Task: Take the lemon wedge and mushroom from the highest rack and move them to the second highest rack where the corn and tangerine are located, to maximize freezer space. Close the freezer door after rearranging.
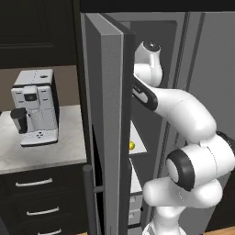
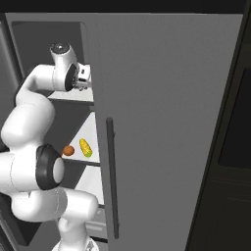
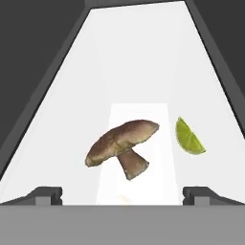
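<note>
In the hand view the brown mushroom lies on the white highest rack, straight ahead of my gripper. The yellow-green lemon wedge sits just to the mushroom's right, apart from it. My gripper is open, its fingertips spread wide with nothing between them, short of both items. From the right base view my hand reaches into the freezer at the highest rack's level. One shelf below, the corn and the orange tangerine lie on the second highest rack. The freezer door stands open.
The plain grey door with its vertical bar handle hides the freezer's right side. A white coffee machine stands on the counter left of the open door, above dark drawers.
</note>
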Controlling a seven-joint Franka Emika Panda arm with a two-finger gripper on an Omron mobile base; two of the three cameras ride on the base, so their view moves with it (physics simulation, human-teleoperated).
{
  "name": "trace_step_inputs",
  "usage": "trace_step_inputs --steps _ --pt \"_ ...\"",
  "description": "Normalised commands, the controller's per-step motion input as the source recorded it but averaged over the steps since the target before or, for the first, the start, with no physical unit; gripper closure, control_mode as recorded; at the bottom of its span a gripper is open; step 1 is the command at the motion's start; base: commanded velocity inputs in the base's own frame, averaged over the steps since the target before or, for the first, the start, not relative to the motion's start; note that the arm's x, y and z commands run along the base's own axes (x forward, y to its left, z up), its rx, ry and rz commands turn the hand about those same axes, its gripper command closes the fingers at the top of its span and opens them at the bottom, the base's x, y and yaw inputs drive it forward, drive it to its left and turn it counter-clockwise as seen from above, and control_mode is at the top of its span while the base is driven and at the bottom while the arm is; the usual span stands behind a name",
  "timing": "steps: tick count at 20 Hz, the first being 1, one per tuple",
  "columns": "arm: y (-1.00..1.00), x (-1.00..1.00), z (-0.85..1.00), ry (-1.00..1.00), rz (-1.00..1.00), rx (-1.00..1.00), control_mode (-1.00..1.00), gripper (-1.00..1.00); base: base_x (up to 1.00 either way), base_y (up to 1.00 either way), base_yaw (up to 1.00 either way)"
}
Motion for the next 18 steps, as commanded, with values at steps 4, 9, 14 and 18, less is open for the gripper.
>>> trace_step_inputs --steps 4,9,14,18 --pt "0.10 0.41 -0.06 0.00 -0.12 0.00 -1.00 -1.00 0.00 0.00 0.00" --pt "0.05 0.39 -0.22 0.00 -0.12 0.00 -1.00 -1.00 0.00 0.00 0.00" --pt "0.00 0.40 -0.28 0.00 -0.13 0.00 -1.00 -1.00 0.00 0.00 0.00" --pt "0.07 0.37 -0.24 0.00 -0.10 0.04 -1.00 1.00 0.00 0.00 0.00"
